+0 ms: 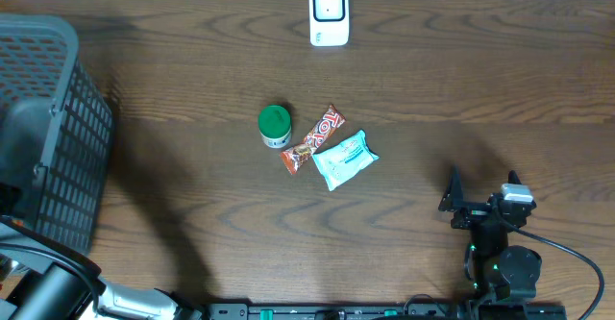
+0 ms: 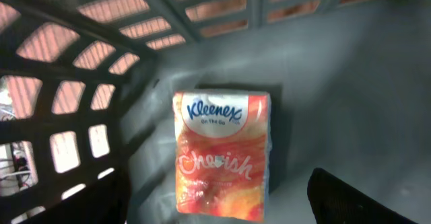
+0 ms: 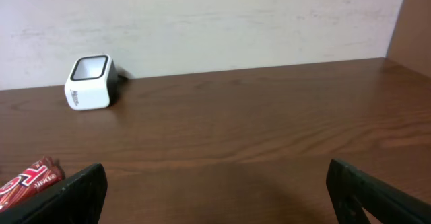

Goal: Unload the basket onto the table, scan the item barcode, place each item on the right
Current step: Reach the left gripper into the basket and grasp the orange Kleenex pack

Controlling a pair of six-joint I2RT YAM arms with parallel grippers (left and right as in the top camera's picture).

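An orange Kleenex tissue pack [image 2: 222, 155] lies flat on the floor of the dark grey basket [image 2: 350, 69]. My left gripper [image 2: 215, 212] hangs open just above its near end, one finger on each side, not touching it. The white barcode scanner [image 1: 328, 12] stands at the table's far edge and also shows as the scanner [image 3: 89, 83] in the right wrist view. My right gripper [image 1: 480, 200] rests open near the front right with nothing between its fingers [image 3: 377, 196]. In the overhead view the left gripper's fingers are out of frame.
In the middle of the table lie a green-lidded jar [image 1: 275, 125], a red candy bar [image 1: 313, 139] and a pale blue packet [image 1: 344, 160]. The candy bar [image 3: 30, 180] shows at the lower left of the right wrist view. A light wall runs behind the scanner.
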